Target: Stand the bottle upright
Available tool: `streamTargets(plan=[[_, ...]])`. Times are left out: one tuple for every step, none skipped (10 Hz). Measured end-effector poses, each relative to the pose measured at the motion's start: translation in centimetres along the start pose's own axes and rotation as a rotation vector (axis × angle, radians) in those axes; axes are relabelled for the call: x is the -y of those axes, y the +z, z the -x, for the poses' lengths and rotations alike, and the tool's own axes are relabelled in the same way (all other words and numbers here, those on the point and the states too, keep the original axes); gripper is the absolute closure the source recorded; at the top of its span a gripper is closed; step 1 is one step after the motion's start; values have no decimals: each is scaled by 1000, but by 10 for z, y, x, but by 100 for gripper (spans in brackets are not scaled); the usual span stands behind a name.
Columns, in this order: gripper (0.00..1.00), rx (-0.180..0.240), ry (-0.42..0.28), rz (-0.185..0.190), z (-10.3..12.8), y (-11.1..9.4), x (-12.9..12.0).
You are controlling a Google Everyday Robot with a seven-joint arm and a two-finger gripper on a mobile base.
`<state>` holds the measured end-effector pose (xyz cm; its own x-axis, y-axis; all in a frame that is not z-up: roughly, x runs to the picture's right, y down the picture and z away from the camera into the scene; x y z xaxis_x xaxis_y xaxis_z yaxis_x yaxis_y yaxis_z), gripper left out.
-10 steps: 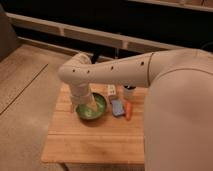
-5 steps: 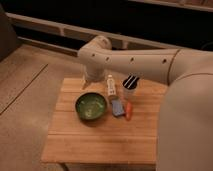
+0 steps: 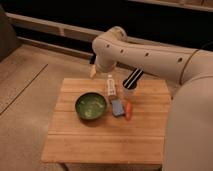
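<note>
The bottle [image 3: 110, 88] is small, slim and whitish with a pale cap. It stands upright on the wooden table [image 3: 107, 137], just behind the right rim of the green bowl [image 3: 90, 106]. My gripper [image 3: 94, 71] hangs at the end of the white arm, above the table's back edge. It is a little left of the bottle and higher, and apart from it. Nothing shows in the gripper.
A white cup with black-striped sticks [image 3: 131, 84] stands right of the bottle. A blue sponge [image 3: 117, 107] and an orange carrot [image 3: 128, 110] lie in front of the bottle, right of the bowl. My white arm [image 3: 150, 55] spans the upper right. Floor surrounds the table.
The arm has lifted off the bowl area and drawn back and up. The bottle, partly hidden by the arm one second ago, has stood upright and free since half a second ago.
</note>
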<state>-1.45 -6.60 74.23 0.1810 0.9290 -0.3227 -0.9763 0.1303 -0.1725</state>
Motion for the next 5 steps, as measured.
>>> streamTargets(plan=[[35,16,-7,-10,1,1,-5],[35,41,-27,-21,9,-1,-9],[35,69,-56,-33,20,-3,-14],[35,102,-107,-48,35,-5,-21],[35,139,-174,-68,56,-1,-22]])
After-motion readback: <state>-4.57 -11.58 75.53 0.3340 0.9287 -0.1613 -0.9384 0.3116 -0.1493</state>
